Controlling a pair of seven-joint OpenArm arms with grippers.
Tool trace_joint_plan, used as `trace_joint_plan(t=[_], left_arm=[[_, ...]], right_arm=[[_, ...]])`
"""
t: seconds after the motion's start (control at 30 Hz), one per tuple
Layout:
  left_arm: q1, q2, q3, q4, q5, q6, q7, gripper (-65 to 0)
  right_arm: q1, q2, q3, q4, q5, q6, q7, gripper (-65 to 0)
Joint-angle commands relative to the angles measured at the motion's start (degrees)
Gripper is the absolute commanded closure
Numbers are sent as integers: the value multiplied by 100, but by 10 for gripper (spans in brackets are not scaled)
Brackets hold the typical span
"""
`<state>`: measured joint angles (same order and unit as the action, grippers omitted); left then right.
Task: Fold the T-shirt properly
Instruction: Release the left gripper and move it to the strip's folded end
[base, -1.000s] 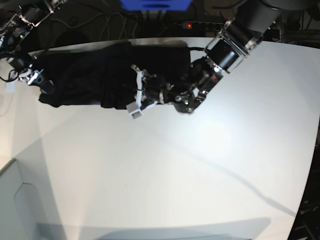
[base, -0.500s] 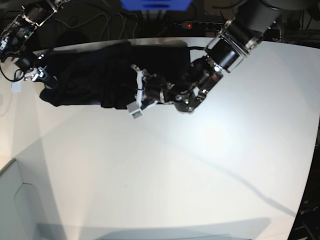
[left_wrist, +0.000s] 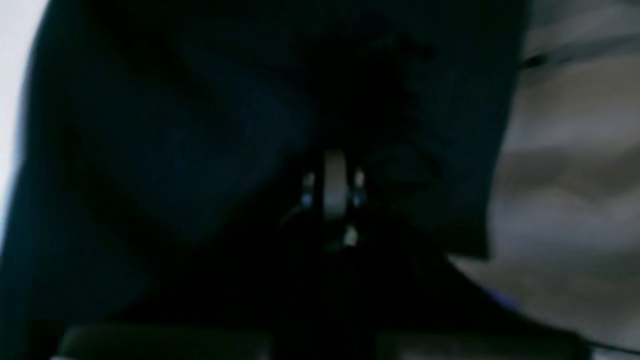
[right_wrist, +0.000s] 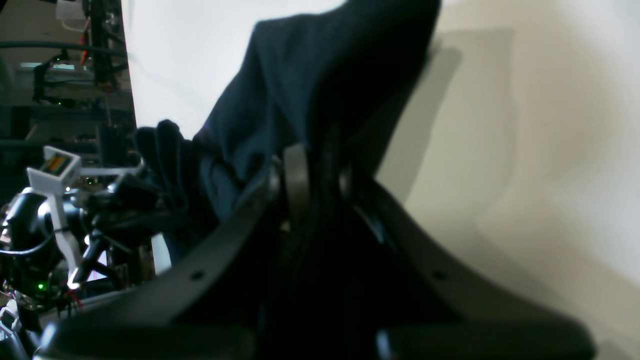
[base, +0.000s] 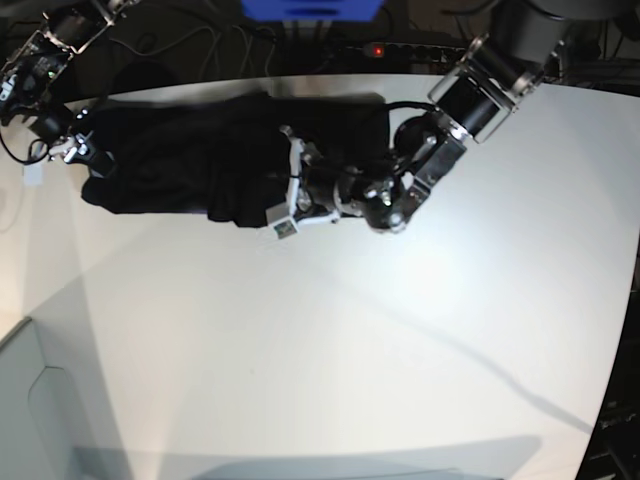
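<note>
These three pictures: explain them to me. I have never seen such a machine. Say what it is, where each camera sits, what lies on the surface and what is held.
It is a robot with two arms, each ending in a gripper with two fingers. The wide picture looks down on a white table from above. The other two come from small cameras on the wrists, so they look along the fingers. A black T-shirt, rumpled, lies across the far side of the table. The left gripper reaches in from the wide view's right and is closed on the cloth near its middle. The right gripper is at the cloth's left end; its wrist camera shows its fingers pinching a fold of the shirt.
</note>
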<state>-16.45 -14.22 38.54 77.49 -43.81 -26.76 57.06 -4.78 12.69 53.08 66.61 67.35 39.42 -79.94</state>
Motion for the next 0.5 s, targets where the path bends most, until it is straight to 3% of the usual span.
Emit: trace_joint_plan(t=[0.0, 0.27, 0.47], left_arm=[[-100, -77, -202, 246, -36, 35, -84, -22], [594, -517, -1872, 1653, -45, 26, -31, -22], [1297, -939, -2180, 1899, -10, 26, -22, -22]], right_arm=[[7, 98, 15, 51, 12, 58, -6, 0], [86, 107, 15, 51, -6, 58, -6, 0], [139, 107, 6, 60, -6, 58, -6, 0]])
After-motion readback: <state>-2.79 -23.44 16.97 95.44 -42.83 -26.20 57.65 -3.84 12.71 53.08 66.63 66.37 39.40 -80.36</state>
